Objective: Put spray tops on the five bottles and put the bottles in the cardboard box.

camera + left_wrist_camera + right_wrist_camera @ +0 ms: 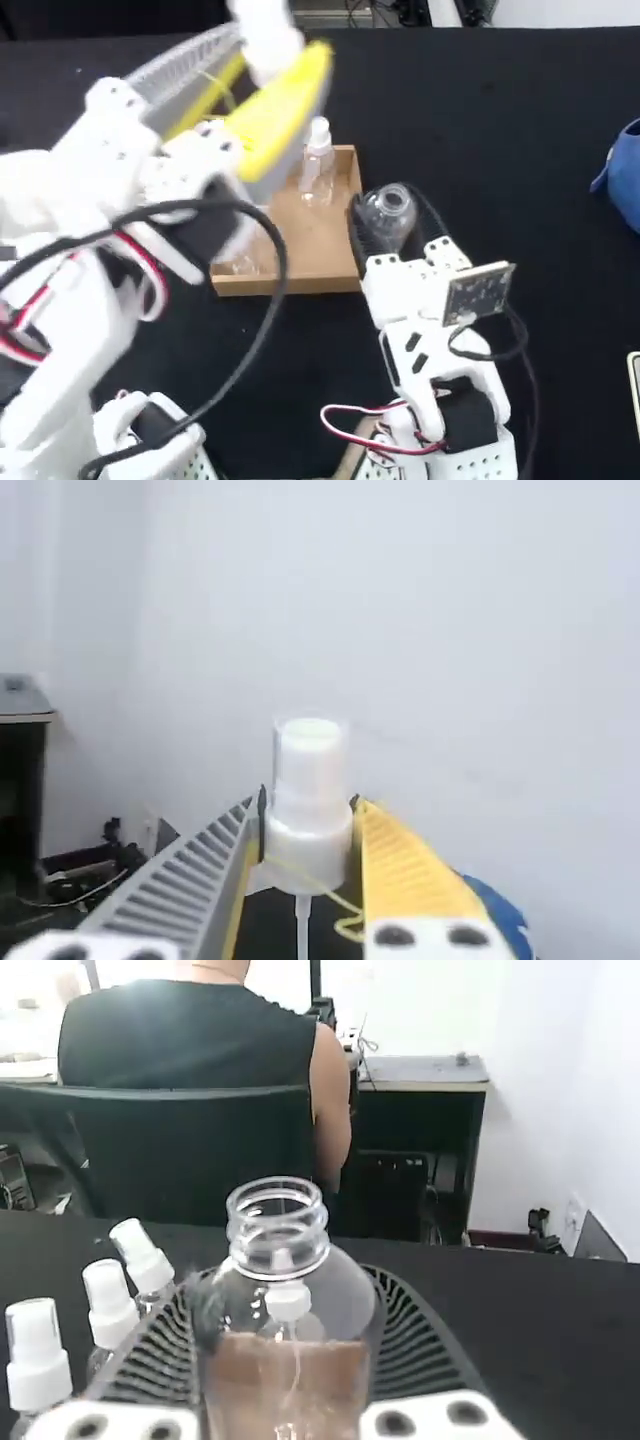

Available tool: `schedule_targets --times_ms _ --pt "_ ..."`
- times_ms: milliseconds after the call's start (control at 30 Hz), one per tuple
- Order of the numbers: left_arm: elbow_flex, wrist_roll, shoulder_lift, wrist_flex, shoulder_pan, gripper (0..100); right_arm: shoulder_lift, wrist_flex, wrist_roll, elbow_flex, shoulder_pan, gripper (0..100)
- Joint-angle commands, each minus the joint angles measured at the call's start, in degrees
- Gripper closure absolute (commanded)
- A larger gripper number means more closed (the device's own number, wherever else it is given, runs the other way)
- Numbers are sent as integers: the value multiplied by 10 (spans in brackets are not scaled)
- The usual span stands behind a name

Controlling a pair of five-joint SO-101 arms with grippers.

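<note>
Clear plastic bottle (287, 1260), no top on, stands upright with its long axis vertical and its open mouth up. It is just off the cardboard box (335, 265), by the box's right wall in the high view. Can't tell whether it rests on the black table (500, 130). Right gripper (290, 1340) has its black jaws clamped around the bottle body from both sides.

One loose spray top (310, 770) is pinched at its collar in the left gripper (305, 820), between one grey and one yellow jaw. Its axis runs upright across the jaws, head pointing up, thin dip tube (300, 930) hanging straight down. High view puts that gripper raised above the box's far end.

Count: three capped bottles (108, 1300) in a row beside the held one. A fourth white top shows through the clear plastic. One capped bottle (318, 165) stands upright inside the box.

Blue object (622, 175) at the table's right edge, well apart.
</note>
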Motion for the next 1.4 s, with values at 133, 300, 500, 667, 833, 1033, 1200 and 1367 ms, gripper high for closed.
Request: schedule_targets --times_ms 133,300,500,667,833,1033,1200,1367 --pt "203 3 -7 -179 71 970 -50 -8 -4 -1 -10 988" --pt "237 3 -17 -230 73 970 -50 -8 -4 -1 -10 988" --pt "246 3 -5 -233 71 970 -50 -8 -4 -1 -10 988" --pt "252 3 -3 -270 73 970 -50 -8 -4 -1 -10 988" --pt "269 4 -2 -271 71 970 -50 -8 -4 -1 -10 988" --pt "324 4 -9 -269 71 970 -50 -8 -4 -1 -10 988" --pt "360 4 -10 -268 71 970 -50 -8 -4 -1 -10 988" --pt "437 4 -60 -268 73 967 -50 -8 -4 -1 -9 988"
